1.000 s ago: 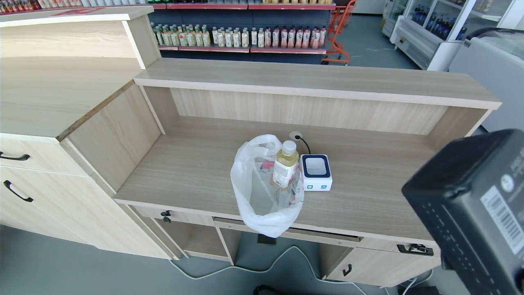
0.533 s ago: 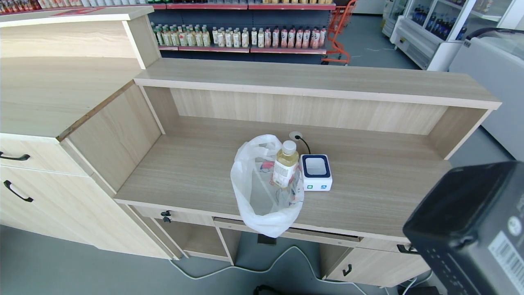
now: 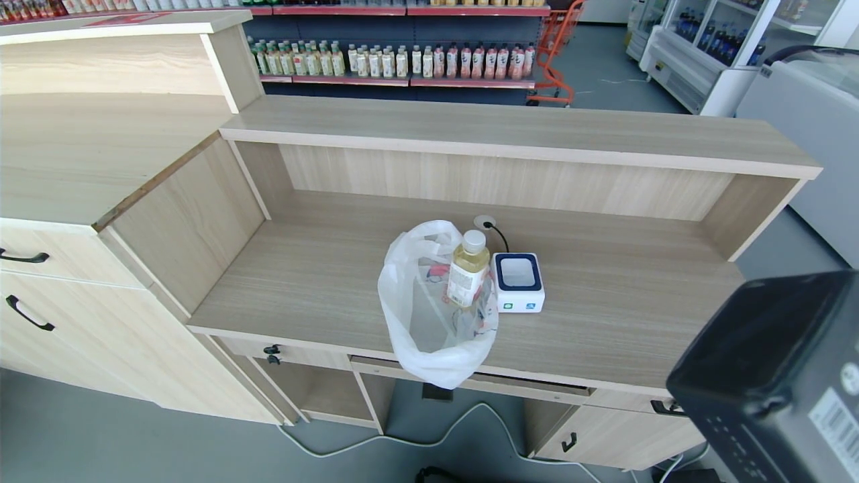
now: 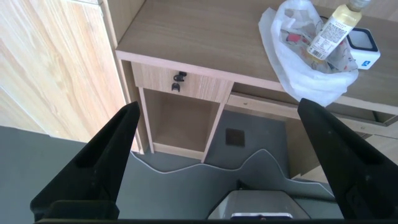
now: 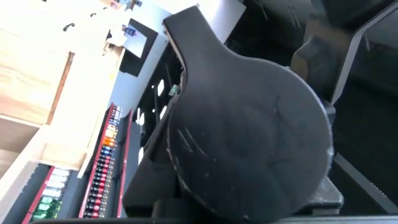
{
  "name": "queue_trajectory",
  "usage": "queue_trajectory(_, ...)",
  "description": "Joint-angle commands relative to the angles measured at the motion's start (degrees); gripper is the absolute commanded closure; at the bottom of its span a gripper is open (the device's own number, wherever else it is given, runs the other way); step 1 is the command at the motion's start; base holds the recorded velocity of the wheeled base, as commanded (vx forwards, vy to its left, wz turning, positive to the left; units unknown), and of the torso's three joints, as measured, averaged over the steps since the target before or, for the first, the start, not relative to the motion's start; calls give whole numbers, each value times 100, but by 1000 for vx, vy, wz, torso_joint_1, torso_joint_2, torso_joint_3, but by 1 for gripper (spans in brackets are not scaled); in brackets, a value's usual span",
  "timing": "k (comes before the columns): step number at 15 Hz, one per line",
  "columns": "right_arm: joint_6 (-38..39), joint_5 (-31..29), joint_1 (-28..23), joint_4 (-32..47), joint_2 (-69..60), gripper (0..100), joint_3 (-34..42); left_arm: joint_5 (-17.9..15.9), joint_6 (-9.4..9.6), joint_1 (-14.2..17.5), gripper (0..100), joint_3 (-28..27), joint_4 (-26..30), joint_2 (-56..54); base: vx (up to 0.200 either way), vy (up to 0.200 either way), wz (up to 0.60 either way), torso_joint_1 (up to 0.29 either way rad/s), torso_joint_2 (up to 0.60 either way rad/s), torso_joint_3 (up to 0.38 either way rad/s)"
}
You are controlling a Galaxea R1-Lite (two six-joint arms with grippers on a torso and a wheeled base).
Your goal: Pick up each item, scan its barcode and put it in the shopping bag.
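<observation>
Left gripper [image 4: 217,109]: jaws spread wide and holding nothing, low in front of the pale wooden counter [image 3: 322,282]. It is best held clear of the bag's overhang.
Bag: the white translucent plastic shopping bag [image 3: 396,295], at the centre of the head view, sags over the counter's front edge. A nudge could probably drag it off.
Bottle: the clear plastic bottle of yellow drink with a white cap [image 3: 468,272] stands upright inside the bag, so bagging looks done.
Scanner: the white box scanner with a dark-blue rim [image 3: 518,282] sits just right of the bag.
Right arm: it holds the black handheld scanner at lower right. The right gripper's jaws stand part open, closed on it.
Views: the head view gives the scanner's top window. The left wrist view gives the open cubby [image 4: 180,118] under the counter.
</observation>
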Motion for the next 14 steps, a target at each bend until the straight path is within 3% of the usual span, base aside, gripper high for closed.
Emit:
queue_trajectory(1, -2, -2, 0, 2, 15, 100, -12, 0, -2, 0, 0, 1, 2, 0, 0, 0, 0, 0, 0, 0)
queue_trajectory(4, 174, -37, -97, 2, 50, 100, -91, 0, -2, 0, 0, 1, 2, 0, 0, 0, 0, 0, 0, 0)
queue_trajectory(5, 613, -345, -422, 2, 165, 100, -381, 0, -2, 0, 0, 1, 2, 0, 0, 0, 0, 0, 0, 0)
queue_trajectory(6, 1273, -767, -958, 37, 235, 100, -583, 0, -2, 0, 0, 1, 2, 0, 0, 0, 0, 0, 0, 0)
queue_trajectory(8, 3523, -1101, -2584, 793, 200, 100, -337, 0, -2, 0, 0, 1, 2, 0, 0, 0, 0, 0, 0, 0)
queue_trajectory(9, 4094, -1197, -3102, 1144, 121, 100, -205, 0, -2, 0, 0, 1, 2, 0, 0, 0, 0, 0, 0, 0)
queue_trajectory(10, 5122, -1224, -4016, 1918, 33, 100, -179, 0, -2, 0, 0, 1, 2, 0, 0, 0, 0, 0, 0, 0)
queue_trajectory(11, 5746, -1109, -4632, 2155, 94, 100, -161, 0, -2, 0, 0, 1, 2, 0, 0, 0, 0, 0, 0, 0)
queue_trajectory(12, 6608, -942, -5080, 2296, 191, 100, -161, 0, -2, 0, 0, 1, 2, 0, 0, 0, 0, 0, 0, 0)
queue_trajectory(13, 7442, -934, -5177, 2401, 253, 100, -161, 0, -2, 0, 0, 1, 2, 0, 0, 0, 0, 0, 0, 0)
queue_trajectory(14, 7768, -960, -5185, 2410, 270, 100, -152, 0, -2, 0, 0, 1, 2, 0, 0, 0, 0, 0, 0, 0)
